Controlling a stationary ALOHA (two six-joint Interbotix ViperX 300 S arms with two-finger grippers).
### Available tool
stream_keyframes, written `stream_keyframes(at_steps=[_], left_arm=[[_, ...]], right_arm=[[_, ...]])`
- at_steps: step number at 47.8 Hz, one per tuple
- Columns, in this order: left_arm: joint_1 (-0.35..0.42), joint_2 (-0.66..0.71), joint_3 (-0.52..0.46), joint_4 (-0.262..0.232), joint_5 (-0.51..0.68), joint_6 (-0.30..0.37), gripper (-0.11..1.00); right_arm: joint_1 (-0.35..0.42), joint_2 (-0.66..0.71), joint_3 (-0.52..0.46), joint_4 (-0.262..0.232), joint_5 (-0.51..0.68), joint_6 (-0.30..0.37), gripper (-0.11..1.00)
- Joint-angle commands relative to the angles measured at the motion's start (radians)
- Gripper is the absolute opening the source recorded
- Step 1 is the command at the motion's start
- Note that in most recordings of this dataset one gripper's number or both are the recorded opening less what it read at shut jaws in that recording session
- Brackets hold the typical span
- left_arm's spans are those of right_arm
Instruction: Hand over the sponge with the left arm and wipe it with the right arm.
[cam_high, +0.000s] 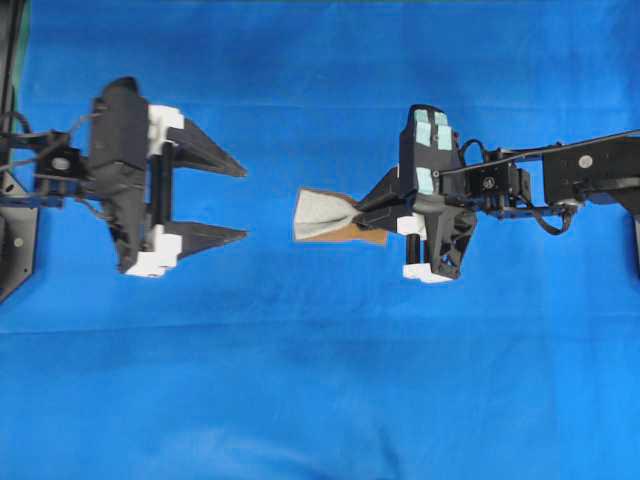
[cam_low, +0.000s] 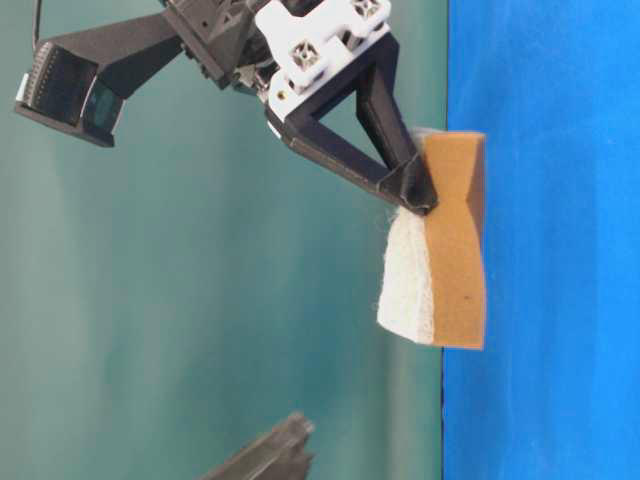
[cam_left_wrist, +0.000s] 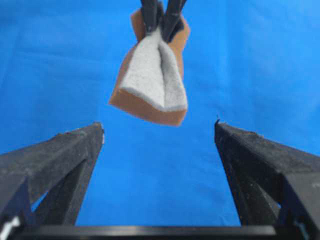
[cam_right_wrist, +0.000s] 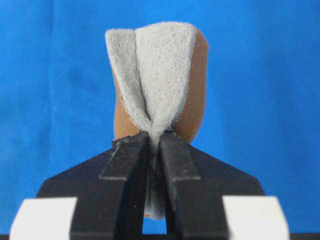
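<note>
The sponge (cam_high: 322, 214) hangs pinched across its middle, its grey-white layer folded inward and its orange-brown layer outside. My right gripper (cam_high: 370, 211), the one with teal patches, is shut on that middle; in the right wrist view the grey pad (cam_right_wrist: 155, 70) fans out beyond the closed tips (cam_right_wrist: 152, 141). My left gripper (cam_high: 243, 202) stands wide open a short way left of the sponge, touching nothing. From the left wrist, the sponge (cam_left_wrist: 150, 75) hangs ahead of the gripper (cam_left_wrist: 159, 129), with only blue cloth between its fingers. The table-level view shows the sponge (cam_low: 455, 250) well above the cloth.
Blue cloth (cam_high: 320, 400) covers the whole table. The left arm's base and cables (cam_high: 20, 190) sit at the left edge, and the right arm's links (cam_high: 590, 175) reach in from the right edge. A teal wall (cam_low: 200, 300) backs the table-level view.
</note>
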Motion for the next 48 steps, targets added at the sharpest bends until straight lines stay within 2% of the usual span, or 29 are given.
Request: stream_keyframes(at_steps=[1, 15, 33, 48], left_arm=[[-0.003, -0.040, 0.008, 0.002, -0.020, 0.003, 0.89], [-0.003, -0.043, 0.012, 0.002, -0.021, 0.040, 0.89], [-0.003, -0.043, 0.017, 0.002, -0.026, 0.052, 0.89], [-0.003, -0.043, 0.020, 0.002, -0.026, 0.052, 0.89]], right_arm=[[0.000, -0.026, -0.011, 0.000, -0.009, 0.000, 0.11], [0.000, 0.009, -0.003, 0.000, -0.035, -0.002, 0.11], [0.000, 0.224, 0.034, 0.008, -0.183, 0.014, 0.11], [-0.005, 0.262, 0.034, 0.012, -0.187, 0.012, 0.11]])
